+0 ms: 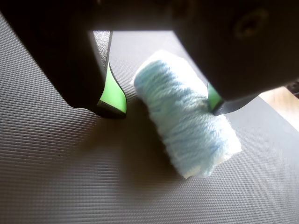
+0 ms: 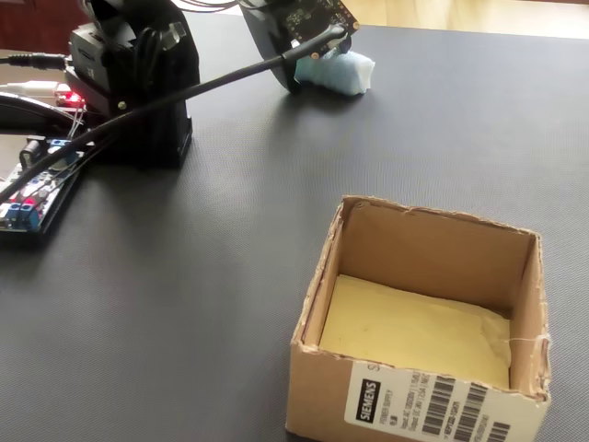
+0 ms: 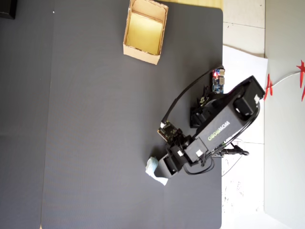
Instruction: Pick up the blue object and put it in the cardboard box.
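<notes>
The blue object (image 1: 187, 116) is a pale blue fuzzy roll lying on the dark mat. In the wrist view it sits between my gripper's (image 1: 164, 109) two green-padded fingers. The left pad (image 1: 112, 95) stands clear of it with a gap, while the right pad (image 1: 213, 96) is right against its side. The gripper is open and low over the mat. In the fixed view the blue object (image 2: 342, 72) lies far back, partly behind the gripper (image 2: 308, 66). The cardboard box (image 2: 414, 405) stands open and empty at the front. From overhead, the box (image 3: 140, 53) is far from the blue object (image 3: 152, 167).
The arm's base (image 2: 138, 83) and circuit boards (image 2: 28, 198) with wires sit at the left of the fixed view. From overhead, the dark mat (image 3: 95, 124) ends in a right edge near the arm's base (image 3: 228, 126), with white paper (image 3: 243, 59) beyond it.
</notes>
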Controlling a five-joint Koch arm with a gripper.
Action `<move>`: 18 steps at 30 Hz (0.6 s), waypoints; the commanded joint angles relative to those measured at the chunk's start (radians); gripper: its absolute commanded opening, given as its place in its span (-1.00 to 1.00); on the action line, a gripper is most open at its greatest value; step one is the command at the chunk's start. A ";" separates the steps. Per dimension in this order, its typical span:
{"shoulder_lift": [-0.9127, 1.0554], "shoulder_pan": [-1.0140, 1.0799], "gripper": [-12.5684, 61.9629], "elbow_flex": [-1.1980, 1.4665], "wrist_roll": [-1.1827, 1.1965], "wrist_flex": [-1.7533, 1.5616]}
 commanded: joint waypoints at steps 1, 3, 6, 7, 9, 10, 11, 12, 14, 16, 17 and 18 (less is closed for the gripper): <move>-0.035 -0.020 0.25 -0.067 0.020 -0.029; -0.071 -0.020 0.25 -0.080 0.023 -0.034; -0.127 -0.020 0.24 -0.114 0.023 -0.034; -0.141 -0.020 0.22 -0.124 0.023 -0.034; -0.166 -0.021 0.17 -0.140 0.025 -0.034; -0.173 -0.021 0.12 -0.141 0.025 -0.038; -0.179 -0.018 0.09 -0.141 0.025 -0.038; -0.183 -0.017 0.06 -0.138 0.025 -0.043; -0.183 -0.014 -0.03 -0.123 0.025 -0.066; -0.179 -0.006 -0.13 -0.104 0.025 -0.092; -0.178 -0.003 -0.15 -0.098 0.025 -0.100; -0.176 0.002 -0.17 -0.095 0.025 -0.106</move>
